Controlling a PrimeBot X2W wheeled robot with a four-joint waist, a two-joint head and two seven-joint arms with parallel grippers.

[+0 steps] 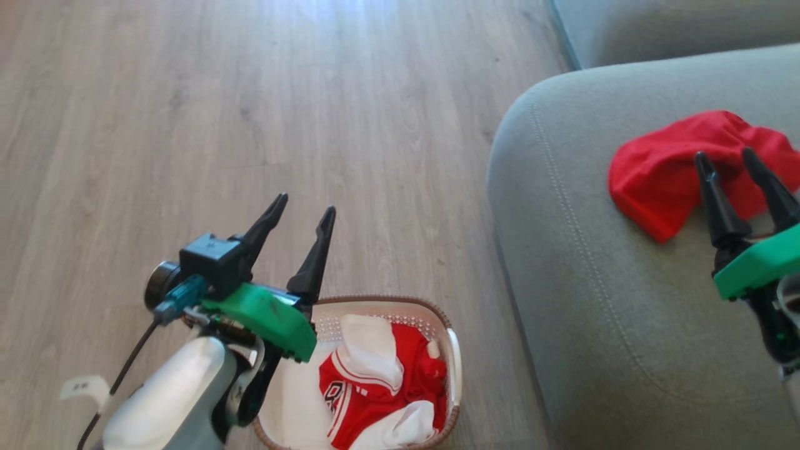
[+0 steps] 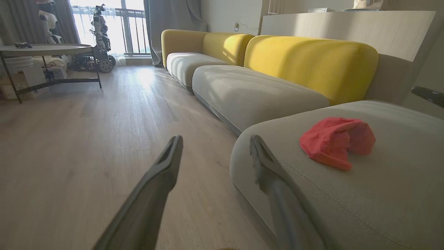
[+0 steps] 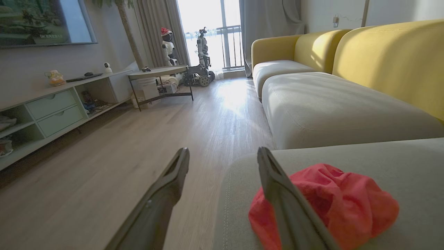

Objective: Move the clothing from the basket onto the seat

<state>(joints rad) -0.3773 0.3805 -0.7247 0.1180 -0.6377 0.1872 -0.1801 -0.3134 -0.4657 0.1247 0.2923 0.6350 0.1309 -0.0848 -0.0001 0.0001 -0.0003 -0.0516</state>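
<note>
The red-and-white garment is crumpled inside the basket at bottom centre; the plain red garment is laid on the seat at upper right. The left gripper is held spread above the basket's left rim, and the right gripper is held spread and empty at the plain red garment's edge.

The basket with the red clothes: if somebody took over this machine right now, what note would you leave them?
Left gripper: open, empty, beside the basket, which stands on the floor.
Right gripper: open, empty, over the seat at the plain red garment.
Done: the plain red garment lies on the seat.
Left to do: the red-and-white garment is in the basket; move it to the seat.
</note>
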